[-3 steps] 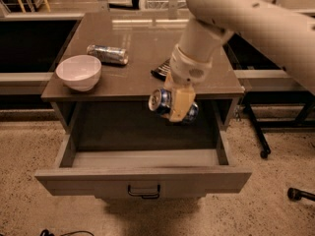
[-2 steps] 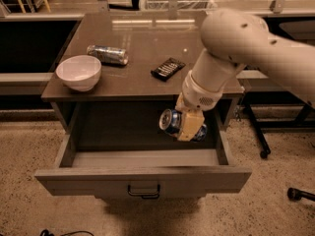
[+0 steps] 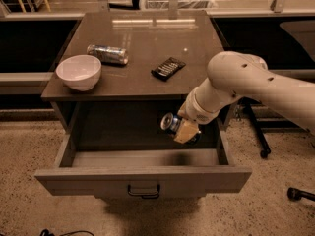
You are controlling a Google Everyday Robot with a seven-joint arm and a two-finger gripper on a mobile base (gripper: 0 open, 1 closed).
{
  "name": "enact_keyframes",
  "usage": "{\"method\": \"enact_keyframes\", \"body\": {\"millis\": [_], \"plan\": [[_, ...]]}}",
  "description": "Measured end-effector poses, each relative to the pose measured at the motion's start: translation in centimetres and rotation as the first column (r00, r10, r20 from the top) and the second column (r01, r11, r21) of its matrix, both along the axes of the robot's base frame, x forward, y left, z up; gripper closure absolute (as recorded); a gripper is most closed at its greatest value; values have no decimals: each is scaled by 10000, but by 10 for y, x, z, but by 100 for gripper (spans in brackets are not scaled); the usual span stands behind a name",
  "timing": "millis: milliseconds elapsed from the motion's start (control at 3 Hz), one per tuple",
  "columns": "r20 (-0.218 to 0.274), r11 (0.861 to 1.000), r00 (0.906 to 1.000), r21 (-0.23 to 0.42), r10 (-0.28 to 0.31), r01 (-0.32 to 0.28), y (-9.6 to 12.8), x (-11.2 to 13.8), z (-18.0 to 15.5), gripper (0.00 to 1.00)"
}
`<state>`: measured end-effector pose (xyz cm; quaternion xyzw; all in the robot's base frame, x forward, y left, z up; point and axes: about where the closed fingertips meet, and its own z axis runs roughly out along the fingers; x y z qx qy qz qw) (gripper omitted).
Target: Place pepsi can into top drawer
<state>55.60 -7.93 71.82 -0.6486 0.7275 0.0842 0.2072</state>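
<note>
The pale arm was bent at the right, its forearm sloping down-left into the open top drawer (image 3: pixel 88 180). There the gripper (image 3: pixel 184 131) was clamped on the pepsi can (image 3: pixel 170 122), which was tilted above the drawer's right half.

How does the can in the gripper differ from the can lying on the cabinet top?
The pepsi can is held by the gripper over the open top drawer; the silver-blue can rests free on the cabinet top. The pepsi can looks stouter and darker, the silver-blue can slimmer and longer. Both are tipped sideways.
</note>
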Motion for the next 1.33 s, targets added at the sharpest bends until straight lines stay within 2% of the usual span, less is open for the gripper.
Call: {"method": "enact_keyframes", "body": {"millis": [333, 667, 1000, 1333], "plan": [[494, 9939, 9956, 797, -797, 756, 9, 35, -13, 82], [494, 9939, 9956, 798, -797, 756, 9, 32, -15, 59], [129, 9866, 9975, 1491, -690, 663, 20, 15, -38, 34], [109, 9856, 9976, 1556, -684, 659, 21, 13, -38, 5]]}}
